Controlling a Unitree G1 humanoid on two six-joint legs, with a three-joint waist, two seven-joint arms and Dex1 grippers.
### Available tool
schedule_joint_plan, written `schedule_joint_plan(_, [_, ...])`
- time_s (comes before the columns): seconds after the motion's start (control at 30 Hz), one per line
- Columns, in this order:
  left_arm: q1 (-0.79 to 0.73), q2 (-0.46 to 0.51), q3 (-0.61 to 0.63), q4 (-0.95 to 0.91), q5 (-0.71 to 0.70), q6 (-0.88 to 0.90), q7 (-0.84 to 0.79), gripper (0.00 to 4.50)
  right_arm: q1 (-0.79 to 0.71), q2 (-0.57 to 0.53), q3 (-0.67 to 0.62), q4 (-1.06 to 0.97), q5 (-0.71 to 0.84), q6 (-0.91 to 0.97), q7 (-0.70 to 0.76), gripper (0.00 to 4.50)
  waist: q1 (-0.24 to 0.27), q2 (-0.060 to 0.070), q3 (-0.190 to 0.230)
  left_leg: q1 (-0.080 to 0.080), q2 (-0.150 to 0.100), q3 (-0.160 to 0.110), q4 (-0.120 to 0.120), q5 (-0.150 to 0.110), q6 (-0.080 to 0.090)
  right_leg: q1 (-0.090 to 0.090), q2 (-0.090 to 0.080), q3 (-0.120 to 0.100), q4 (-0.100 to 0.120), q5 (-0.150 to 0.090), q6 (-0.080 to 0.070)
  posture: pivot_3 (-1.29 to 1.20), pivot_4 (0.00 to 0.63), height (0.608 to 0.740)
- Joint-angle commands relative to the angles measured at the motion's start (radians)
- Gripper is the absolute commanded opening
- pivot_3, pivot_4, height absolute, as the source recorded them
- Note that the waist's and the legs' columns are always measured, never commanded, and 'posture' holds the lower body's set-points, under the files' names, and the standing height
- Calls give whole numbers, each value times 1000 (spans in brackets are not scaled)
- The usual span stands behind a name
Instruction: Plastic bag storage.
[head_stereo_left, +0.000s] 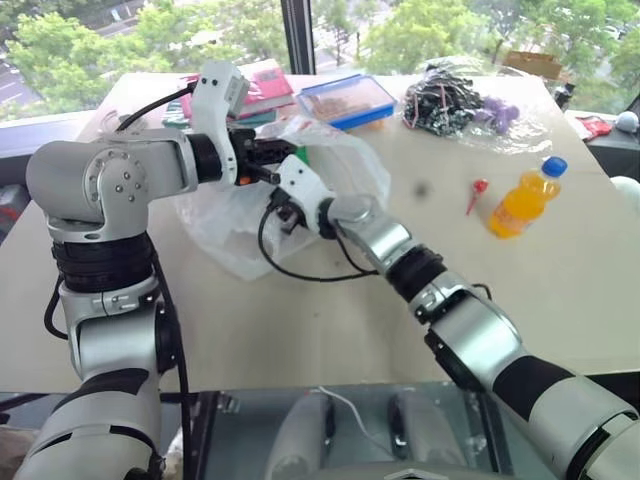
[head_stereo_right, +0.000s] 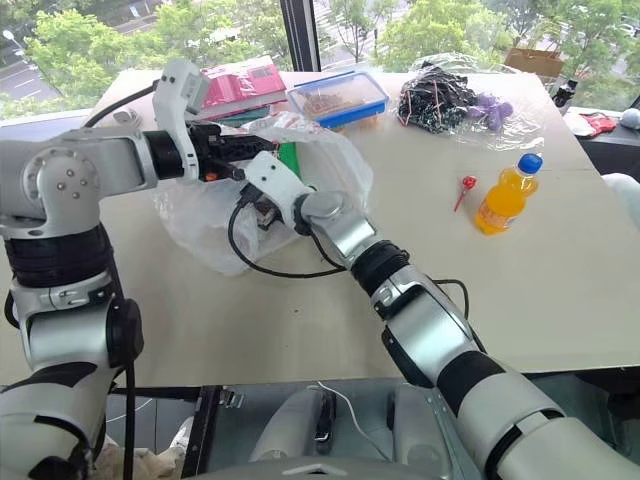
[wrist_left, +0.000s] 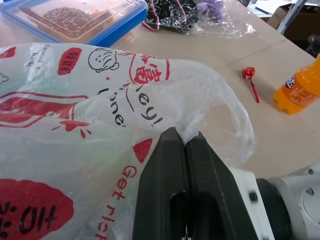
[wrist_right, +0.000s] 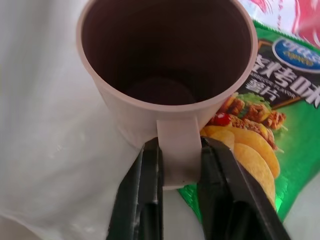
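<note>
Packing is partly done, we think; we are filling the plastic bag (head_stereo_left: 225, 225), and more things wait on the bench (head_stereo_left: 320, 310).

On the left, our left hand (head_stereo_left: 262, 152) is squeezed shut on a pinch of the bag's thin edge, holding it up so the mouth stays open; in the left wrist view the two black fingers (wrist_left: 167, 180) press together with plastic caught between them.

Next to it, our right hand (head_stereo_left: 283, 208) reaches into the bag's mouth; its fingers (wrist_right: 142, 200) grip the flat handle of a pink cup (wrist_right: 165, 65), one finger on each side; the cup sits inside the bag with white plastic beside it; a green snack packet (wrist_right: 280, 135) is already in there, touching the cup.

So we think one thing is packed and the cup is going in now; we have not let go of it yet.

Further right, still outside the bag, are a blue box (head_stereo_left: 347, 100), a small clear bag (head_stereo_left: 450, 100) of dark things, a red lollipop (head_stereo_left: 476, 192) and an orange drink bottle (head_stereo_left: 525, 200); we cannot tell if all of them must go in.

The plastic bag lies on the left part of the bench, between our two arms; it is big, thin, see-through white and very crinkly; it has red pictures and letters, and one loop handle (wrist_left: 235, 120) sticks out.
</note>
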Motion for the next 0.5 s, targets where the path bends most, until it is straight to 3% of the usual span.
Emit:
schedule_joint_plan(0.03, [16, -12, -10, -14, -8, 6, 12, 0, -33, 61, -33, -121, 23, -24, 28, 2768, -1, 0, 0, 0, 0, 0, 0, 0, 0, 0, 0, 0, 0, 0, 0, 0, 150, 740])
schedule_joint_plan(0.13, [23, -24, -5, 10, 7, -11, 35, 0, 58, -6, -7, -349, 33, 72, 91, 4191, -2, 0, 0, -2, 0, 1, 0, 0, 0, -4, 0, 1, 2, 0, 0, 0, 150, 740])
schedule_joint_plan(0.3, [8, -48, -18, 69, 31, -56, 53, 0, 251, -195, 15, -827, 31, 304, 157, 4191, 9, 0, 0, -3, -2, -1, 1, 0, 0, -2, -1, 0, 1, 0, 0, 0, 150, 740])
schedule_joint_plan(0.5, [-10, -56, -19, 134, 36, -93, 47, 0, 369, -357, -203, -1298, 134, 709, 83, 4191, 9, 0, 0, -3, -1, -1, 1, 0, 0, -3, -1, 0, 3, 0, 0, 0, 150, 740])
